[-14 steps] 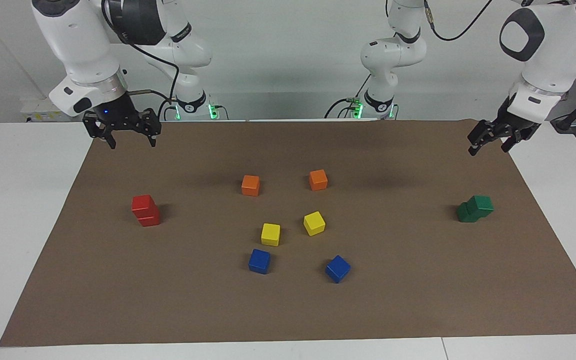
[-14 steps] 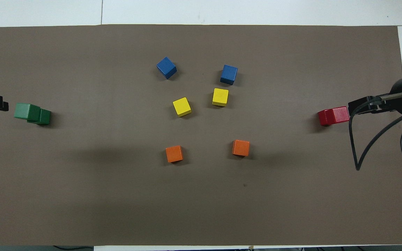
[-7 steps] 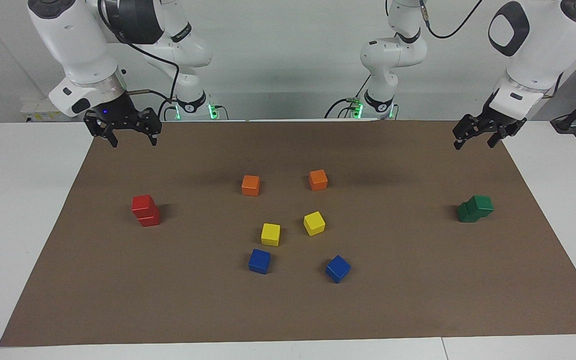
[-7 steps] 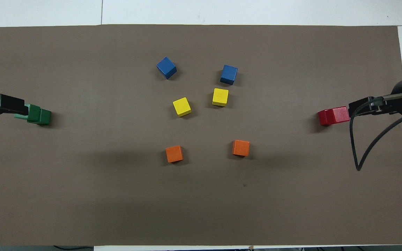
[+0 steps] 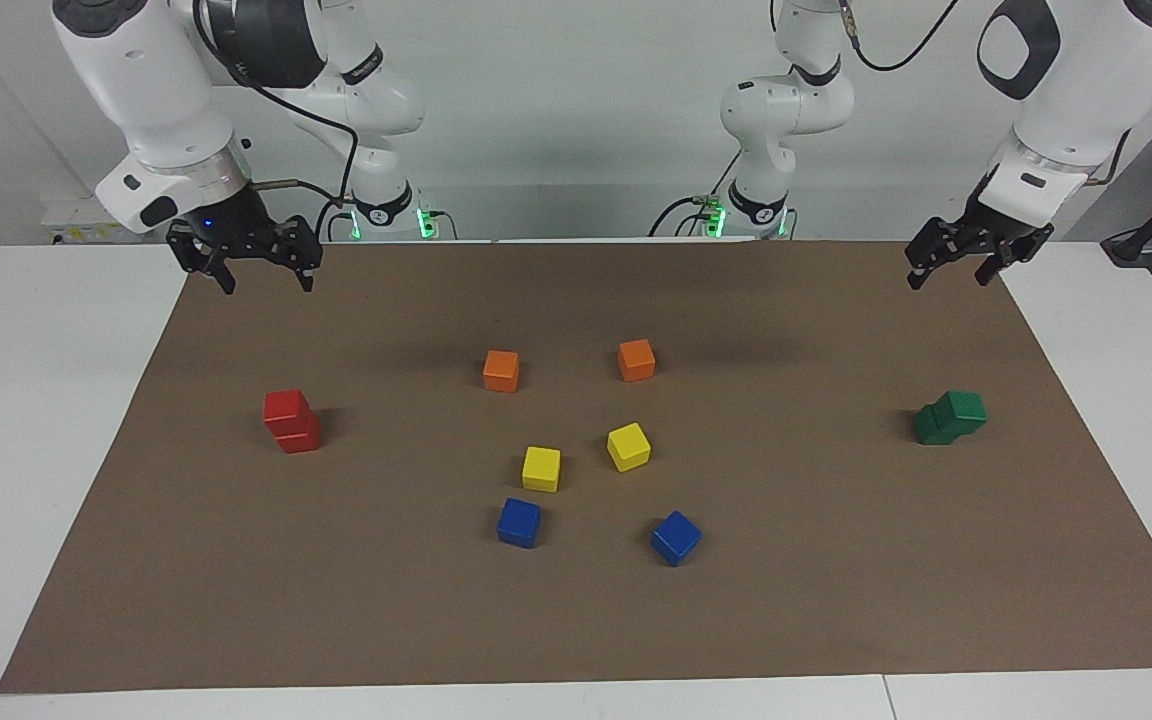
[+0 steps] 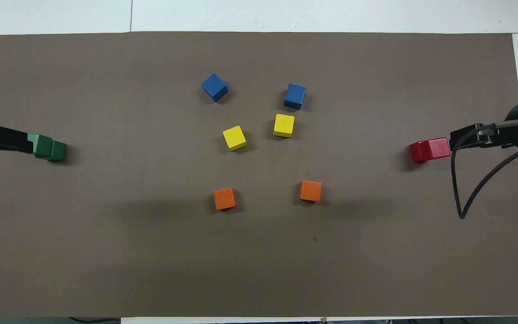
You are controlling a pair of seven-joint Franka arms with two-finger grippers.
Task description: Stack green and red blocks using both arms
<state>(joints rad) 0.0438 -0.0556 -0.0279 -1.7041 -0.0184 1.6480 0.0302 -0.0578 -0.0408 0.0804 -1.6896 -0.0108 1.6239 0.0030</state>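
my left hand [image 5: 948, 276] hangs released and holding nothing in the upper right of the facing view, over the robot-side edge of the brown mat [image 5: 836, 600] on the tabletop [image 5: 36, 450]; in the overhead view only its black tip shows at the left edge, where it overlaps the green stack from above. my right hand [image 5: 261, 281] hangs just as loose, fingers spread and grasping nothing, in the upper left of the facing view over the mat's corner, and in the overhead view it shows at the right edge just beside the red stack. the two green blocks [image 5: 949, 417] sit one on the other at the right of the facing view, at my left arm's end of the mat, the upper one set off to one side so the stack looks stepped. the two red blocks [image 5: 290, 420] stand one on the other at the left of that view, at my right arm's end, the upper one slightly twisted on the lower. in the middle of the frame lie two orange cubes [image 5: 501, 370], two yellow cubes [image 5: 541, 468] below them, and two blue cubes [image 5: 519, 522] lowest, each pair side by side with a gap, all well apart from both stacks.
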